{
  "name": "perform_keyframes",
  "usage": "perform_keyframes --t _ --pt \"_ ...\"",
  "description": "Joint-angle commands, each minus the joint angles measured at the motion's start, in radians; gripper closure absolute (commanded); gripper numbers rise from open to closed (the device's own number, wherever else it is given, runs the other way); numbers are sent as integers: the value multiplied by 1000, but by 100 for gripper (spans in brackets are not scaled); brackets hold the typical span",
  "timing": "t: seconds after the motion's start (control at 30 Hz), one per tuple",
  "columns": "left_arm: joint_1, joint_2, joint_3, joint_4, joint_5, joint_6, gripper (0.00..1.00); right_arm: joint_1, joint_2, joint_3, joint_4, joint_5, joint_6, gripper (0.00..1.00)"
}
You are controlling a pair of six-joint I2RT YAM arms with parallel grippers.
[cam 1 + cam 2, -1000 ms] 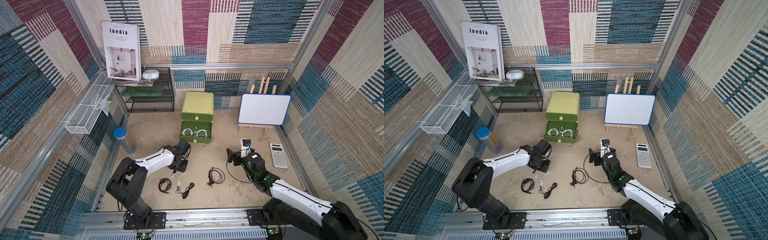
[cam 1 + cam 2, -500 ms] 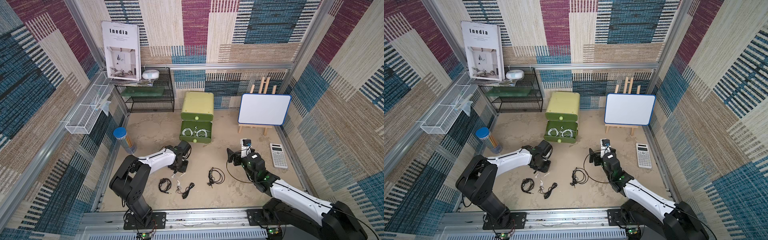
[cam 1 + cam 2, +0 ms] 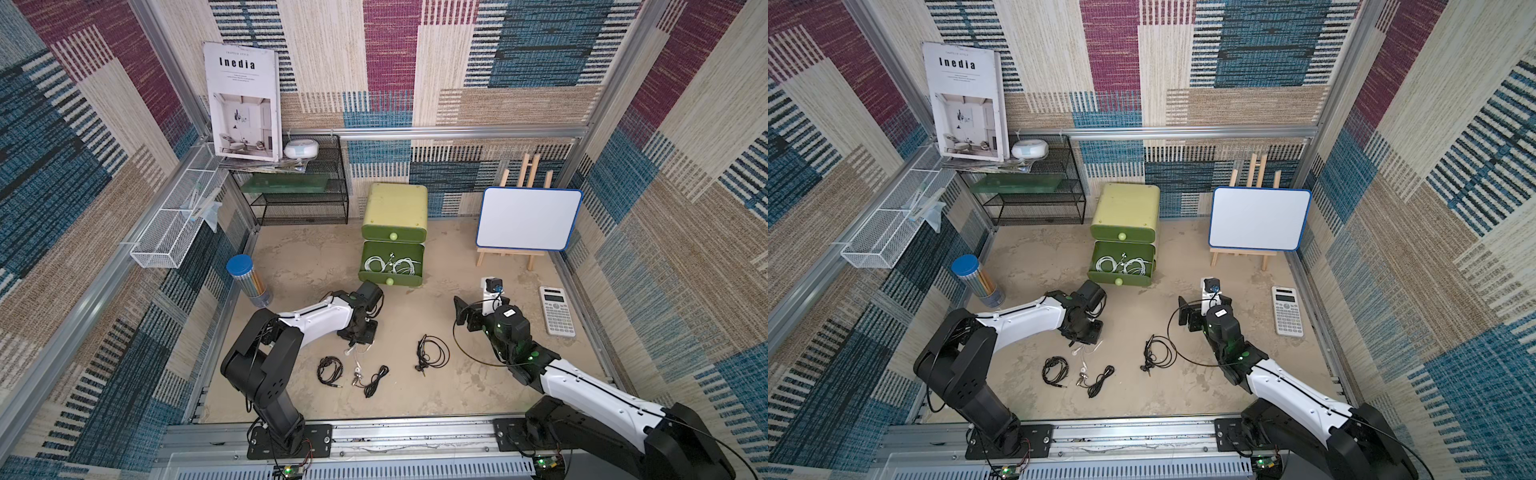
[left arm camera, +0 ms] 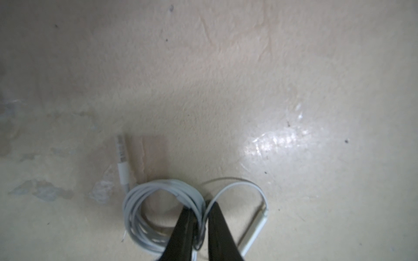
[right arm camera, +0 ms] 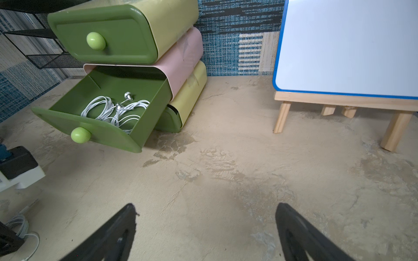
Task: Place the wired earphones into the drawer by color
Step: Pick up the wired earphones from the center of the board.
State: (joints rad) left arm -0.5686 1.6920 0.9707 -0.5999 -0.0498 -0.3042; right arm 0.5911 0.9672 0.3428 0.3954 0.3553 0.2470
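A white bundle of wired earphones (image 4: 153, 186) lies on the sandy floor, and my left gripper (image 4: 201, 206) is shut on its coiled cable; the jack plug (image 4: 119, 146) sticks out beside it. In both top views the left gripper (image 3: 357, 337) (image 3: 1084, 332) points down at this spot. Three black earphone bundles (image 3: 330, 370) (image 3: 376, 380) (image 3: 432, 355) lie nearby on the floor. The green drawer (image 3: 390, 279) (image 5: 101, 133) stands pulled out, with white earphones (image 5: 113, 110) inside. My right gripper (image 5: 205, 210) (image 3: 460, 311) is open and empty above bare floor.
A whiteboard on a wooden easel (image 3: 525, 218) stands at the back right, with a calculator (image 3: 557, 309) in front of it. A blue-lidded cylinder (image 3: 247, 280) is at the left. A black wire rack (image 3: 299, 195) and a white mesh basket (image 3: 174, 232) are at the back left.
My left gripper's jaws have closed onto the white earphone cable, and its arm has settled lower. The right arm has not moved.
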Motion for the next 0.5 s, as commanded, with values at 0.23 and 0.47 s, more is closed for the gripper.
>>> perform_keyframes --t 0.23,0.47 --pt "1 -6 -10 -17 -5 -10 93 1 -4 -4 25 13 3 1" --pt "1 -43 -16 -18 -17 -13 96 1 -4 -5 27 14 5 1"
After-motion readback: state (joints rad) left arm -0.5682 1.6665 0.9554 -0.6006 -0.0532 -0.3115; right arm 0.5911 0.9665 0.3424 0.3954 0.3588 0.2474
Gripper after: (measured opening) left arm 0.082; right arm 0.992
